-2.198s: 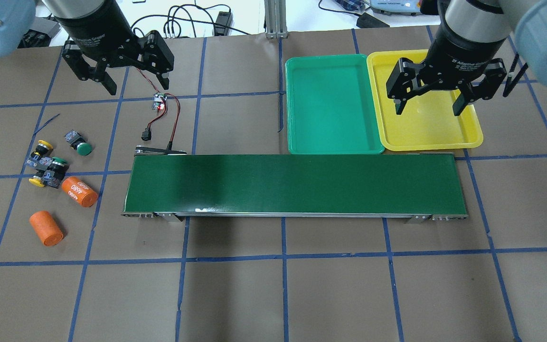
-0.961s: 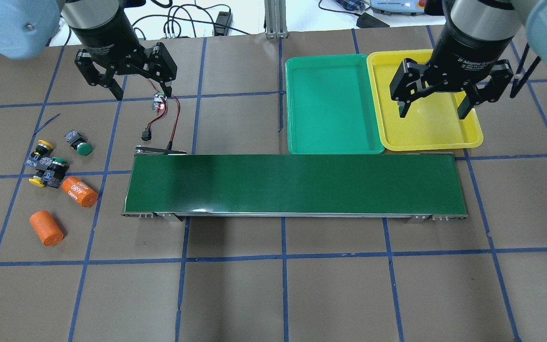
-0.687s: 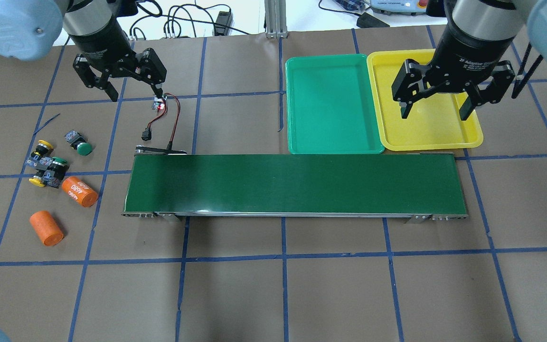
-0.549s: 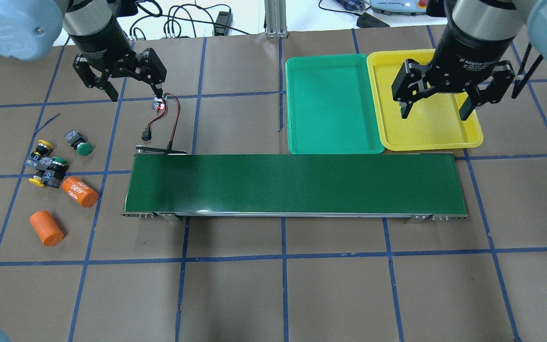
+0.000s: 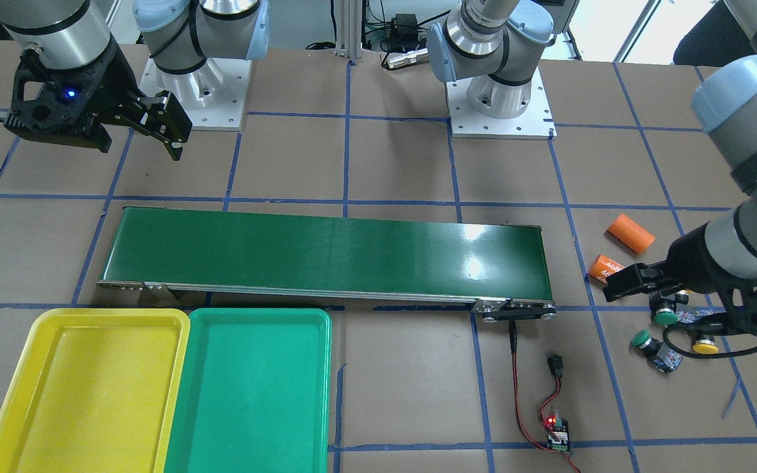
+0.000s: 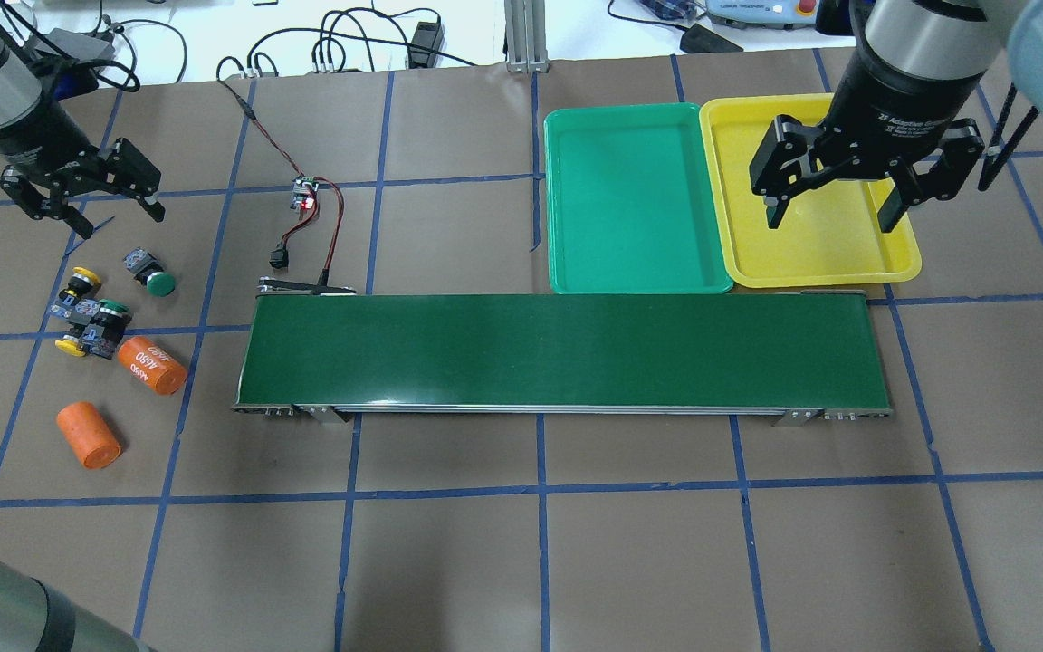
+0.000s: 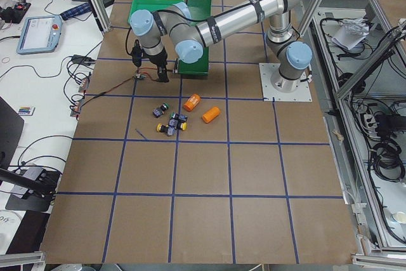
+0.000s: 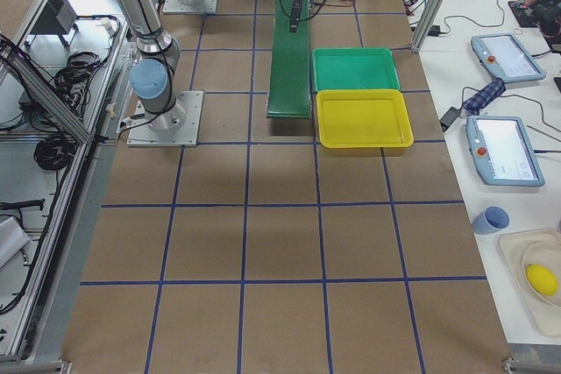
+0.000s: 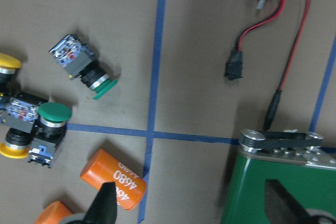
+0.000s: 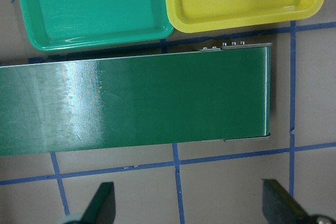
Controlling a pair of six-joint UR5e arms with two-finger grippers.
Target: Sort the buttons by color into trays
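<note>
Both two-finger grippers were wide open with nothing in them. The left gripper (image 6: 98, 215) hung over bare table, and the right gripper (image 6: 827, 226) was parked above the shallow yellow plastic tray (image 6: 825, 258), right next to the matching green tray (image 6: 635, 199). Neither tray had anything in it.

All four mushroom-cap push buttons were at the left end of the table, well apart from the trays, with the long dark-green conveyor belt (image 6: 562, 353) alongside the trays. So the left arm was clearly the nearer one.

In the overhead view, the lone green-capped button (image 6: 148, 274) lay on its side just robot-ward of the left gripper and a touch to the right. Its long axis ran diagonally, with the blocky body toward the gripper and the cap pointing away. The other three, two yellow and one green, sat bunched together (image 6: 87, 321) a bit further on, touching each other, beside the orange cylinder marked 4680 (image 6: 152, 365).

My guess is the loner was the easy first pick: come down and twist the wrist a bit so the fingers close across that diagonal.
</note>
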